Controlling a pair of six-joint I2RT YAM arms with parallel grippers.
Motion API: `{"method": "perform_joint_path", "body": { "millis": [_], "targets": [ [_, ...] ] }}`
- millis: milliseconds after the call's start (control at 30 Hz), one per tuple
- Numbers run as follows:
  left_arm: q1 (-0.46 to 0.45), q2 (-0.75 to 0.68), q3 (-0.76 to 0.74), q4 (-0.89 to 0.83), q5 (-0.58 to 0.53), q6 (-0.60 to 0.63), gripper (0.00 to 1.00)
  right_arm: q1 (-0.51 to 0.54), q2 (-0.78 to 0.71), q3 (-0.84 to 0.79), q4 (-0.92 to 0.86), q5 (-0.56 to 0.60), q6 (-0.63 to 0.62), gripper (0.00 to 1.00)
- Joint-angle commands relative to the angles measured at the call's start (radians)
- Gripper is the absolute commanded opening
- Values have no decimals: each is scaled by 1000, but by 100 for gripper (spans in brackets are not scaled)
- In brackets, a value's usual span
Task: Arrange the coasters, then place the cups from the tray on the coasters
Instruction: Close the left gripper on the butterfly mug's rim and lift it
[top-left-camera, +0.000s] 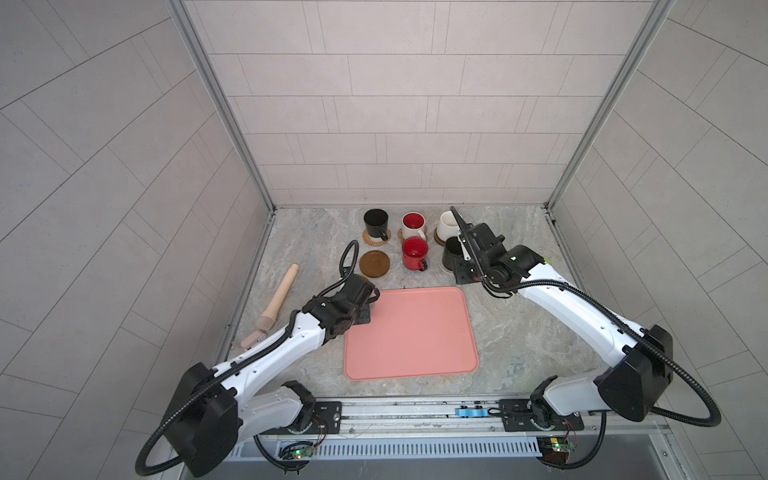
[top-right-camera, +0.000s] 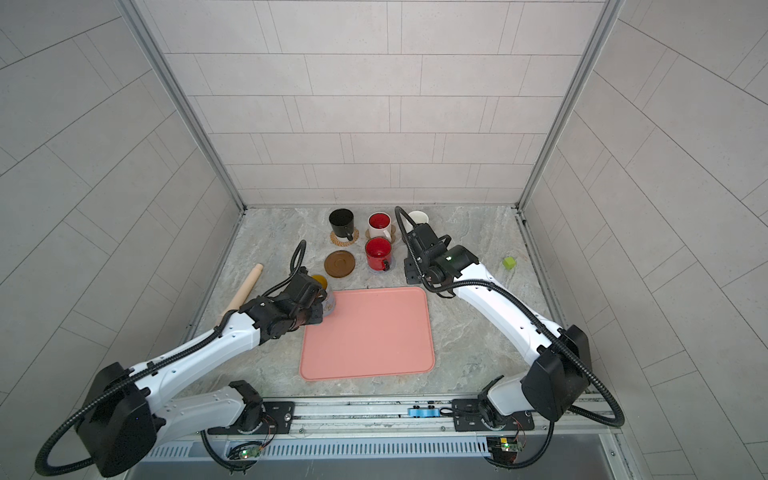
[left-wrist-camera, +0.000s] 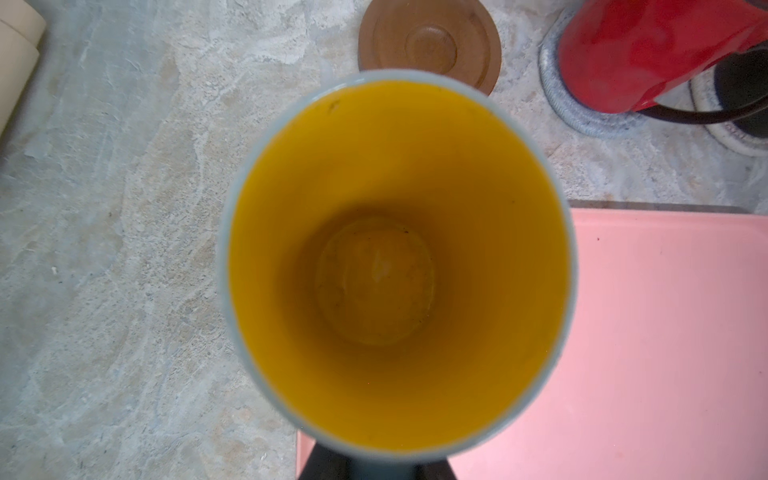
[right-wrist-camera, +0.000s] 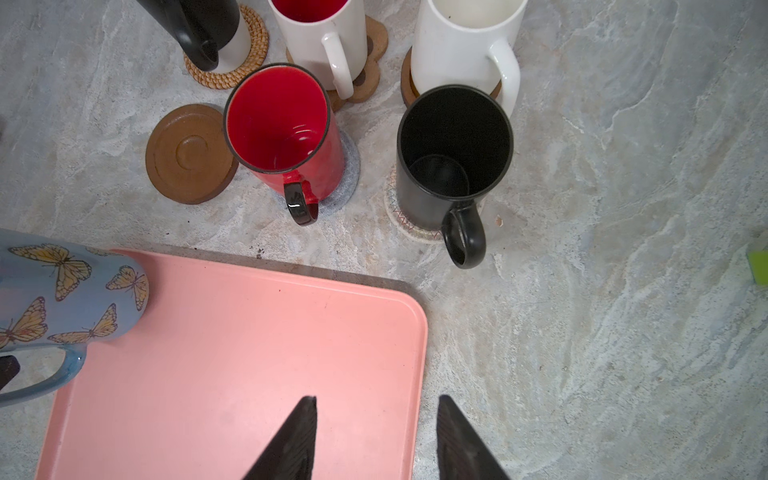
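Tray (top-left-camera: 411, 332) is bare but for the light blue cup (right-wrist-camera: 70, 299) at its far left corner, gripped by the handle in the closed left pincer (top-right-camera: 322, 309), while five cups (right-wrist-camera: 286, 133) stand on coasters (right-wrist-camera: 255, 58), one brown wooden coaster (right-wrist-camera: 189, 153) waits empty, and the right pincer (right-wrist-camera: 376, 401) hangs open, holding nothing.

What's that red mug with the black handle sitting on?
A grey-blue crochet coaster lies under the red mug. Only its edge shows beside the mug's base; the middle is covered.
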Motion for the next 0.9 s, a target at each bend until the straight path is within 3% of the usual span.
{"method": "perform_joint_path", "body": {
  "millis": [0,500,867],
  "targets": [
    [-4,-35,23,91,-80,14,4,-2,-38,-13,-10,22,11,49],
    [-4,53,112,139,-128,27,2,-2,-56,-20,-10,23,4,49],
    [-21,54,65,133,-114,21,1,-8,-67,-43,0,24,3,50]
  ]
}}
